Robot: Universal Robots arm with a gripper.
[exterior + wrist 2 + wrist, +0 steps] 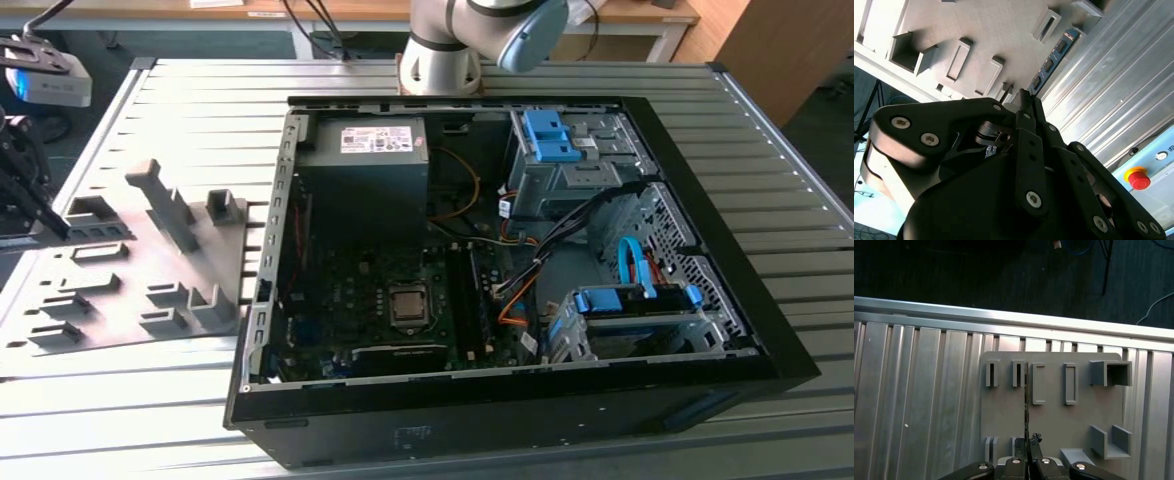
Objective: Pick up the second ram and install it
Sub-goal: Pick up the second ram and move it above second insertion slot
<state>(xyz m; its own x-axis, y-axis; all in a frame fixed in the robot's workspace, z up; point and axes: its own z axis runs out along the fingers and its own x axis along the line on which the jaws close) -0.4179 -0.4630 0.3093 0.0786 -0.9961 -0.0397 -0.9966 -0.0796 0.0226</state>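
The robot's black hand (1021, 94) pinches the second ram (1054, 55) by one end, its two fingers pressed together on the thin board. In the second wrist view the stick runs straight out from the fingertips, showing a row of dark chips with a bluish sheen. Its far end is just beside a raised block of the grey holder plate (1004, 25).

In the first wrist view the ram (1026, 405) is seen edge-on as a thin dark line. It runs from the closed hand (1028, 442) across the holder plate (1004, 410) towards a pair of slotted blocks. Whether the stick is seated in the holder or lifted clear of it cannot be told. The plate lies on the ribbed aluminium worktop (919, 390).

In the exterior view the holder plate (120, 270) lies at the frame's left on the worktop (747, 110). Beside it, filling the centre and right of the frame, is the open black computer case (534, 425), with its motherboard (360, 290) exposed. The arm's base (441, 50) stands at top centre, just behind the case.
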